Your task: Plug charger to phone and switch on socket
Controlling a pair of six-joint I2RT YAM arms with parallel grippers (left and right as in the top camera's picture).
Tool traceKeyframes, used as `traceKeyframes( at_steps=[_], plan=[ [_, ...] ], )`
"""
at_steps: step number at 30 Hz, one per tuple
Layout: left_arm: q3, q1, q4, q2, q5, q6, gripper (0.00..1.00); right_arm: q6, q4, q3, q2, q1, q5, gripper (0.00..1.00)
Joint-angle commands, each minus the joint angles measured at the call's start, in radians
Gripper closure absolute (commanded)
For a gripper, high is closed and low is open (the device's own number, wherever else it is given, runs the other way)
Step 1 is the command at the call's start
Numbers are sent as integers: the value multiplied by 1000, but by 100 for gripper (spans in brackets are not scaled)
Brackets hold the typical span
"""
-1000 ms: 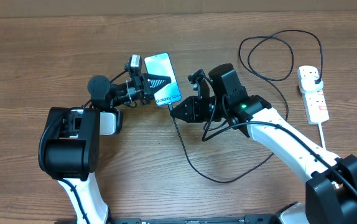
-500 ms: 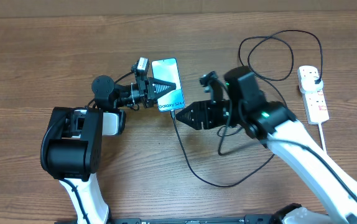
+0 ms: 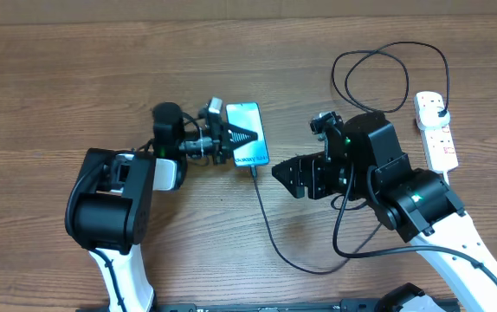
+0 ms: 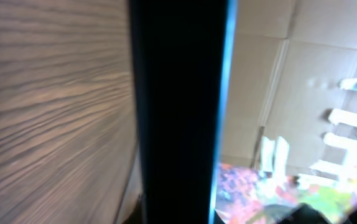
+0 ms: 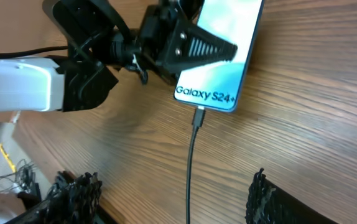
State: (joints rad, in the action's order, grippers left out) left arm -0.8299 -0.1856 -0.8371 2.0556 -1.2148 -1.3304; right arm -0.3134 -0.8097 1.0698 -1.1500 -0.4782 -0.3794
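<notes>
**Connector seated; socket switch left to reach**

The phone (image 3: 250, 133), its teal screen lit and "Galaxy S24+" printed near its lower edge, is clamped at upper centre by the left gripper (image 3: 235, 137). The charger (image 3: 270, 234) is seen with its connector tip (image 5: 198, 116) in the port. The right gripper (image 3: 293, 176) is spread and empty. The socket (image 3: 435, 130), upper right, is best approached clear of the cable so nothing is tugged.
</notes>
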Motion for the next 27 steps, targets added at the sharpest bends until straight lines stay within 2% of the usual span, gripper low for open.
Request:
traceKeyframes(
  at_steps=[1,5,9,13,17,20,27],
  plan=[
    [-19,-23,92,-24,59,183,96,13,-10,10,13,3,47,23],
    [-79,-41,273,-24,93,288,96,28,-13,10,13,3,47,23],
    [-186,-56,519,-24,135,446,96,28,-15,10,13,3,47,23],
    [-297,-70,811,-24,248,626,96,32,-24,10,13,3,50,23],
    [-378,-82,1040,-24,389,744,96,35,-38,10,13,3,66,23],
    [-414,-85,1134,-24,463,782,96,35,-39,10,13,3,72,23],
    [-418,-89,1200,-23,581,790,95,34,-42,10,13,3,72,23]
  ],
)
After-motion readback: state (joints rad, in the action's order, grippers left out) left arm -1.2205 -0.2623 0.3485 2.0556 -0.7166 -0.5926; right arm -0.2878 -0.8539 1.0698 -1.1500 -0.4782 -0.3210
